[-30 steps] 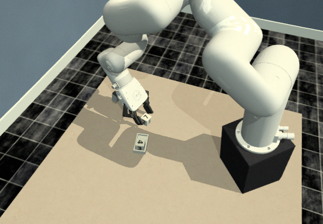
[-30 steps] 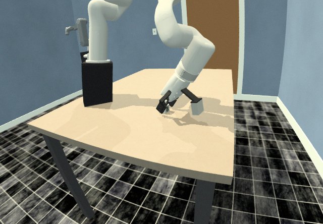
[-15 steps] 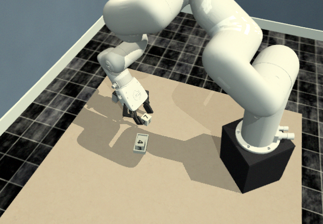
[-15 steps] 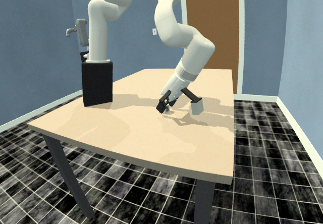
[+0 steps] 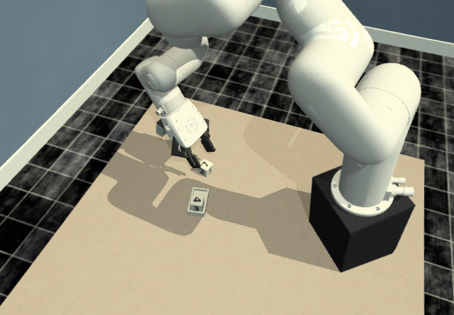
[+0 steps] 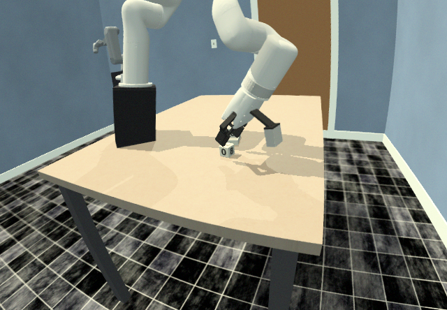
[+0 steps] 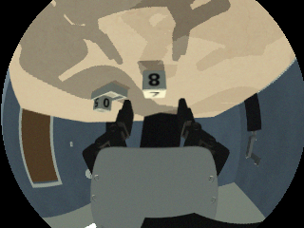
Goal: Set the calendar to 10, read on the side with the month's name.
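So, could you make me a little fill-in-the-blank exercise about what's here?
The cube outside the tray shows a 7 on its ____ face. The number on top of the cube in the tray is ____. The robot's fingers are ____, holding nothing. The block under the arm's base is coloured ____.

Missing words: top; 4; open; black.

The tray (image 5: 195,214) (image 6: 235,142) (image 7: 112,85) is resting on the table (image 5: 146,267) (image 6: 187,191) (image 7: 237,43), one cube (image 5: 196,199) (image 7: 102,103) sitting inside. The other cube (image 5: 206,168) (image 6: 226,151) (image 7: 154,82) is standing outside, near the tray, before it in the exterior view. The arm's base (image 5: 337,245) (image 6: 124,130) is standing right of both in the top view.
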Robot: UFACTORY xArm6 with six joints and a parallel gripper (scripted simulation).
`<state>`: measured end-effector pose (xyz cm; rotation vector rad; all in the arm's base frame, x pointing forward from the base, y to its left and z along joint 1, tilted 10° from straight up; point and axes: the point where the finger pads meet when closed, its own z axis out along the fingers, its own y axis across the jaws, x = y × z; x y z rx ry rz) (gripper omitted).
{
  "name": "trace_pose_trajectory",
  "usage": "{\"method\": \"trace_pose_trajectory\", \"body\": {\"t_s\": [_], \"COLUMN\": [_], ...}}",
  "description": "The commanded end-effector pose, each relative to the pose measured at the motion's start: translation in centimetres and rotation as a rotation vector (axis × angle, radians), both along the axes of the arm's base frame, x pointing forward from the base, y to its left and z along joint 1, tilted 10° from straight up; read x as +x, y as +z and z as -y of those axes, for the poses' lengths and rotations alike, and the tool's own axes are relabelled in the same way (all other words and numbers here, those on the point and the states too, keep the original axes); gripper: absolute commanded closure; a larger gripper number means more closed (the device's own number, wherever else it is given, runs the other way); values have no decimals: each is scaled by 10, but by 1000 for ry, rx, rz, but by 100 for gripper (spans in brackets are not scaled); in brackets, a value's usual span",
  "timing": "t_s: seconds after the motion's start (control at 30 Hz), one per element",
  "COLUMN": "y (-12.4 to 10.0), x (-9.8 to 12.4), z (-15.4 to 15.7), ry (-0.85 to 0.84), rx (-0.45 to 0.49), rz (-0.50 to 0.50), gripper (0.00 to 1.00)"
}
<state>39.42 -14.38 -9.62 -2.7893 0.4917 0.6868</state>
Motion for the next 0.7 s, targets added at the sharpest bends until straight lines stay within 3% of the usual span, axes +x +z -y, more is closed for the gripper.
{"method": "trace_pose_trajectory", "body": {"t_s": [0.0, 0.3, 0.67], "y": [14, 35, 38], "x": [-1, -5, -5], "z": [1, 3, 3], "ry": [0, 0, -1], "rx": [-1, -1, -3], "rz": [2, 2, 9], "gripper": [29, 29, 29]}}
